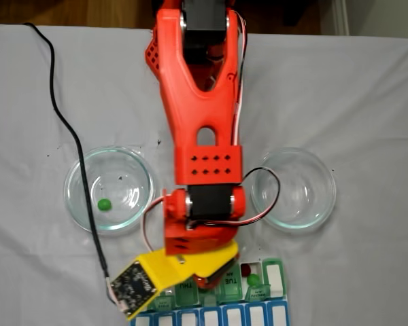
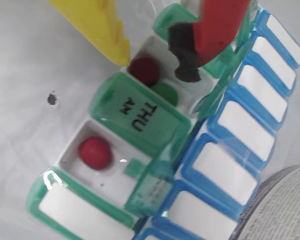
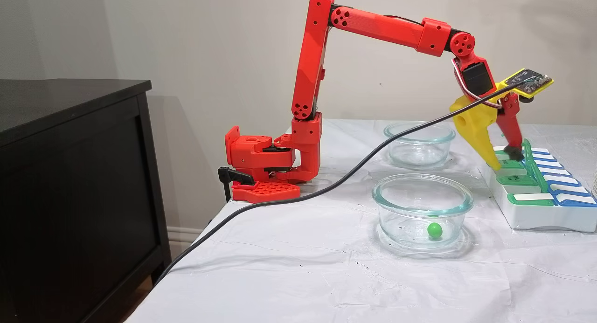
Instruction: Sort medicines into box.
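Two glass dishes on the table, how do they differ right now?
In a fixed view, the left dish holds one green pill; the right dish holds none. A black cable crosses the left dish; a thin wire loop overlaps the right dish's rim. Both are round, clear glass, flanking the arm.

Overhead, side and close wrist cameras share the box (image 2: 155, 150).

A red printed arm (image 3: 310, 57) is showing perforated panels and black servos; red-white-black wires are trailing along it, and a yellow finger (image 3: 475, 127) is flanking a red one.
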